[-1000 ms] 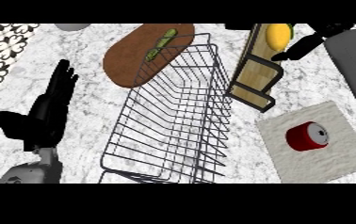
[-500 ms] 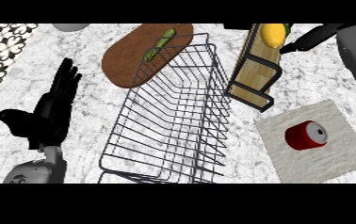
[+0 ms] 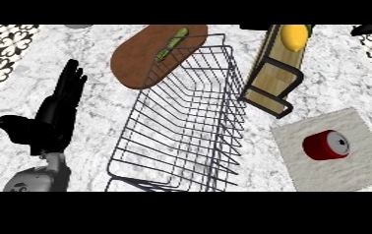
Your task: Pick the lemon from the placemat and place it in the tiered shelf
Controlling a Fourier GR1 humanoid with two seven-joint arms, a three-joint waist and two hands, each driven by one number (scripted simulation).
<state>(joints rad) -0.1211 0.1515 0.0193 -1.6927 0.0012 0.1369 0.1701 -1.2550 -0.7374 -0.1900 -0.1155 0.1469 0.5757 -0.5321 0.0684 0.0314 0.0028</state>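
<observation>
The yellow lemon [image 3: 294, 36] lies on the top end of the tiered shelf [image 3: 270, 78], a wooden slatted rack with a black frame at the upper right. Nothing touches the lemon. Only a small black part of my right hand [image 3: 361, 30] shows at the right edge, apart from the lemon. The pale placemat [image 3: 320, 166] lies at the lower right with a red can [image 3: 326, 145] upright on it. My left hand [image 3: 58, 107] rests open at the left, fingers pointing up, holding nothing.
A black wire dish rack [image 3: 181, 125] fills the middle of the counter. Behind it lies a brown oval cutting board [image 3: 138, 56] with a green vegetable [image 3: 171, 43] on it. A patterned item [image 3: 13, 43] sits at the upper left edge.
My right hand has drawn back from the lemon toward the upper right edge, and the lemon stays on the shelf. The left hand has barely moved.
</observation>
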